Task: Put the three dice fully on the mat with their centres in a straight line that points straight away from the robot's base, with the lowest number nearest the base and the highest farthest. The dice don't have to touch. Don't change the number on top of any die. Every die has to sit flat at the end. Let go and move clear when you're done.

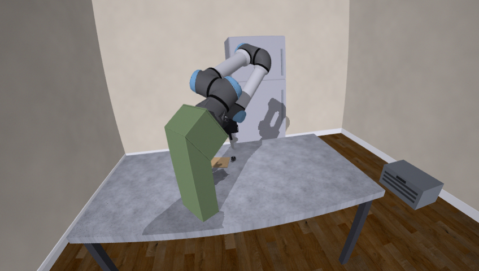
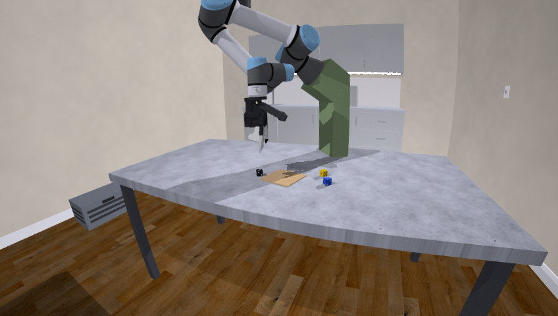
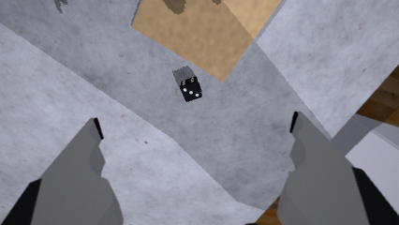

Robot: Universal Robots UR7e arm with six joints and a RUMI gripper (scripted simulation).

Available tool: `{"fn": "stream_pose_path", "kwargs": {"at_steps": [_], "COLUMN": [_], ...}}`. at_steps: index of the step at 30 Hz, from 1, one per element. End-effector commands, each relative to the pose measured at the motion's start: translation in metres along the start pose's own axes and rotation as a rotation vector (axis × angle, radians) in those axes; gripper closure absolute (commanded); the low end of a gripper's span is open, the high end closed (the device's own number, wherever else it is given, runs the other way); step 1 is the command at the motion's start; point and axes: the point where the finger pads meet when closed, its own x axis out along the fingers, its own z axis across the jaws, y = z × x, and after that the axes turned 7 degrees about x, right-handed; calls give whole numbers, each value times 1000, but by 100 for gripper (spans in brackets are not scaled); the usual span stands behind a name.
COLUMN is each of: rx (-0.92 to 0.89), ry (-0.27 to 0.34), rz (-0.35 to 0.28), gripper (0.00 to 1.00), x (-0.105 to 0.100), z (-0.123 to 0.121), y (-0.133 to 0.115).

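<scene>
I see gripper [image 3: 197, 128] jaws wide apart, empty, above black die [image 3: 191, 89]. Risk: off-centre descent tips die, changing three-pip top.

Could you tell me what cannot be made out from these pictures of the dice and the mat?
- Yellow die and blue die: too small in the exterior view to read their top numbers; the green pedestal hides them in the top view; outside the wrist view.
- Mat: cut off by the wrist view's upper edge; half hidden behind the pedestal in the top view.
- Black die: a speck in the top view.
</scene>
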Motion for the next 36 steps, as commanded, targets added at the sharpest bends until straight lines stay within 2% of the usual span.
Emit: {"fn": "stream_pose_path", "kwargs": {"at_steps": [1, 16, 18, 33, 36], "rx": [-97, -675, -675, -1195, -1225], "ry": [-7, -7, -7, -7, -7], "rz": [1, -1, -1, -3, -4], "gripper": [0, 0, 0, 0, 0], "x": [1, 7, 7, 13, 14], "z": [-1, -6, -6, -8, -8], "y": [0, -6, -6, -14, -14]}}
